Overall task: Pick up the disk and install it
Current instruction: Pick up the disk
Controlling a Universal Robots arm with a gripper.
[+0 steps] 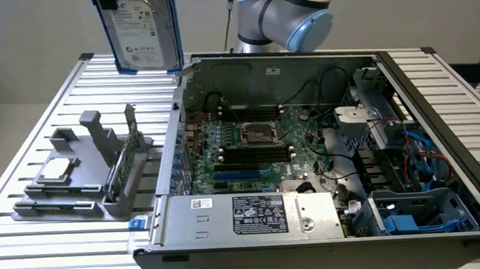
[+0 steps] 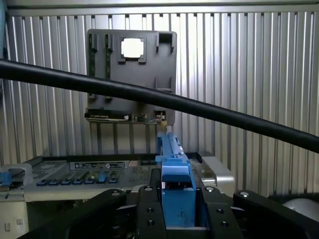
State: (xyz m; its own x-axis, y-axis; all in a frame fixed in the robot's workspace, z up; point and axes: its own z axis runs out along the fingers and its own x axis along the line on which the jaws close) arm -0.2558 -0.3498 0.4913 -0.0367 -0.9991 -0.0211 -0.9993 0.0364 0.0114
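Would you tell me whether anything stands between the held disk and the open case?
Nothing visible does. The gripper holds the disk above the table, just outside the case on the exterior view's left; the case is open on top.

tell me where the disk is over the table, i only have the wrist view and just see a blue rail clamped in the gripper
observer: the disk hangs upright above the table's far corner, at the exterior view's left, just outside the open computer case.
operator: is it near a drive bay
observer: no, the blue drive cage sits at the case's near corner, on the exterior view's right, and looks empty.
operator: which way does the label face
observer: the white label faces the exterior camera.
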